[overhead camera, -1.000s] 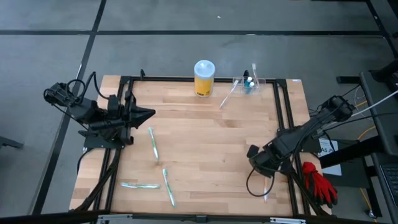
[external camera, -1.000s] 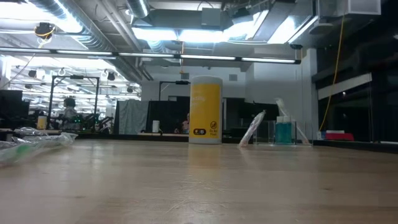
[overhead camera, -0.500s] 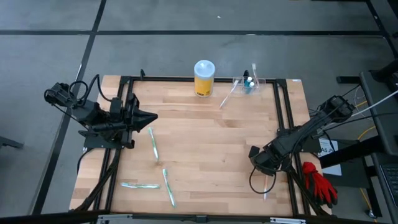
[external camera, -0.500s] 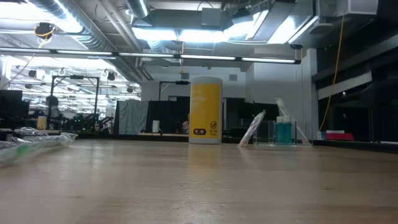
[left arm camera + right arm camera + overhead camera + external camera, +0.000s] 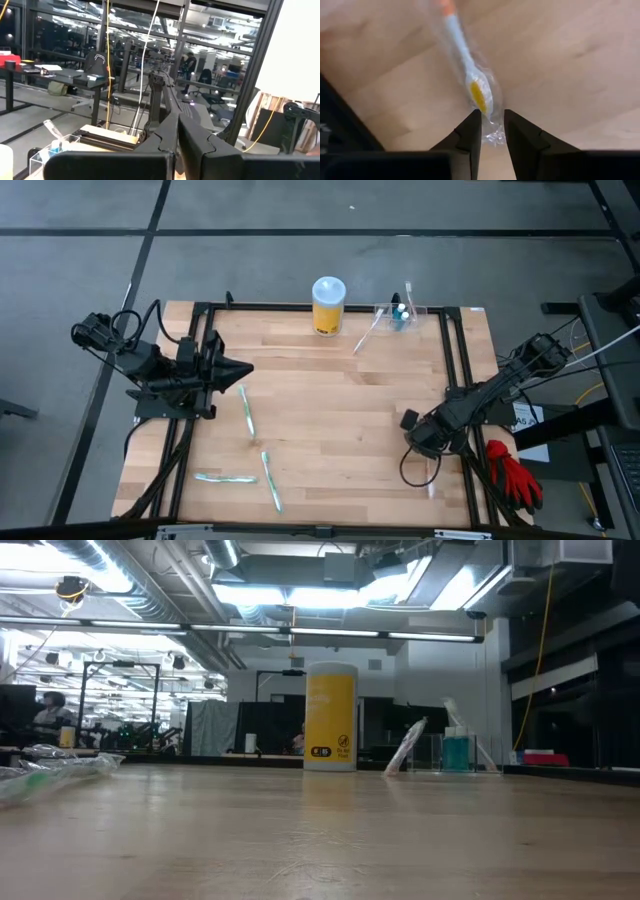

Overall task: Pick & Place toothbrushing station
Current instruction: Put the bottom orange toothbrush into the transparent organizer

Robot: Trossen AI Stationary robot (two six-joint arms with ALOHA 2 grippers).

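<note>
The toothbrushing station (image 5: 402, 315) is a clear, low holder at the table's far edge. A wrapped toothbrush leans out of it, and it also shows in the low view (image 5: 455, 752). My right gripper (image 5: 415, 440) is near the table's right near corner. It is closing on the clear wrapper of an orange-and-white toothbrush (image 5: 465, 55), which also shows in the high view (image 5: 430, 480). My left gripper (image 5: 248, 367) is shut and empty at the table's left side, above the wood. My right gripper has the clear wrapper's end (image 5: 492, 131), just past the toothbrush's yellow-bristled head (image 5: 479, 96), between its two open fingers. The toothbrush reaches away beyond the fingertips. I cannot tell whether it lies on the wood or is lifted.
A yellow canister with a white lid (image 5: 328, 305) stands left of the station. Three wrapped toothbrushes lie on the left half of the table (image 5: 246, 410), (image 5: 271, 480), (image 5: 225, 477). A red glove (image 5: 512, 470) lies beyond the right edge. Black rails frame the table.
My right gripper has gone down toward the table, and the wrapped toothbrush has stayed where it was.
</note>
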